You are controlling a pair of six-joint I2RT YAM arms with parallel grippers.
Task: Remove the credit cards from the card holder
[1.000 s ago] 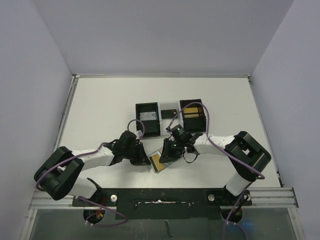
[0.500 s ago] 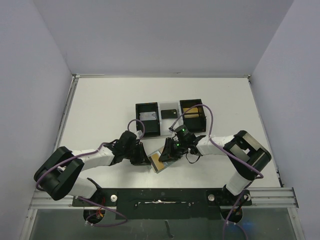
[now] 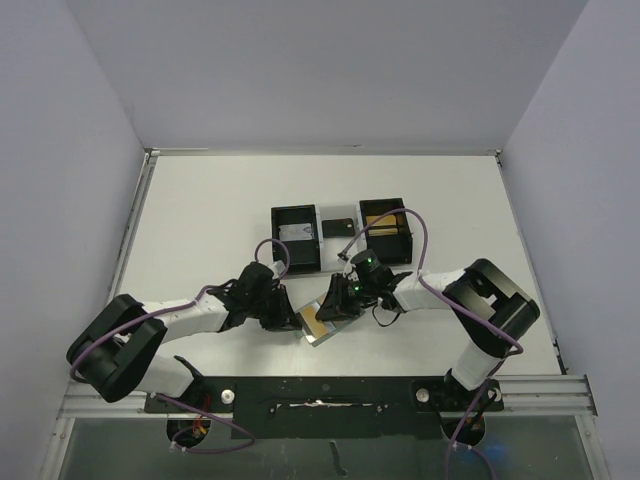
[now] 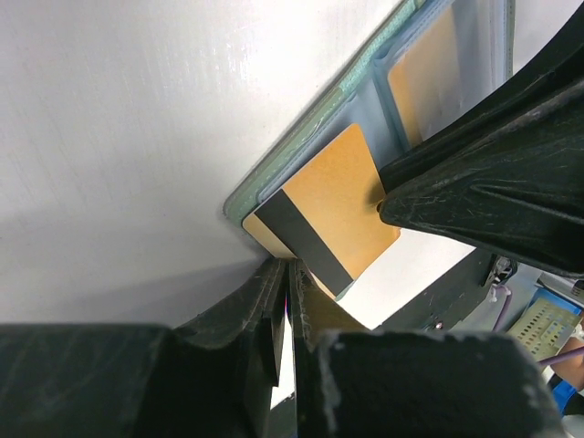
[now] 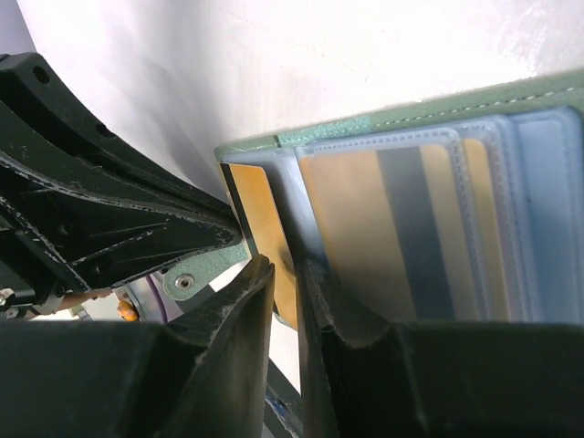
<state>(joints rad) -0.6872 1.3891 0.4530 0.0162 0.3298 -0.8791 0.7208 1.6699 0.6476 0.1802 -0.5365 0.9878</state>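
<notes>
card holder [image 5: 411, 114]: cut off by the frame's right edge
gold card [image 4: 328, 210]: lower corner hidden, perhaps inside the left gripper [image 4: 285, 274]

A white flat worktop [image 3: 200, 220] carries two black square open-topped boxes [image 3: 297, 240], a small dark card [image 3: 337, 227] between them, and a sage-green folding card holder [image 5: 411, 114] nearer the front.

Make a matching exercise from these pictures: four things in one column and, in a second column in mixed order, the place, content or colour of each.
Things:
1. left black box
2. right black box
3. dark card
4. card holder

Descriptions:
a. sage green outside, pale blue inside
b. contains a gold card
c. lies between the two boxes
d. contains a grey card

Pairs: 1-d, 2-b, 3-c, 4-a
</notes>
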